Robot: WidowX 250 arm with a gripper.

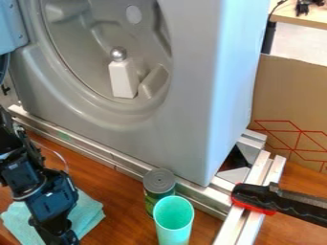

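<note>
At the lower left the black gripper (59,233) hangs down over a folded teal cloth (88,213) on the wooden table. Whether it touches the cloth, I cannot tell. To its right stands a can (159,181) with a grey lid and green label, upright against the metal rail. A tall teal cup (174,219) with its mouth up stands just in front of the can. Higher up, inside the grey round opening of the machine (191,95), a white tapered block with a silver ball on top (123,79) stands upright.
A metal rail (115,155) runs along the machine's foot. At the right a black and red handle (281,201) lies across metal bars (243,225). Behind it stands a cardboard panel (294,95). A light blue door part (9,26) juts in at the upper left.
</note>
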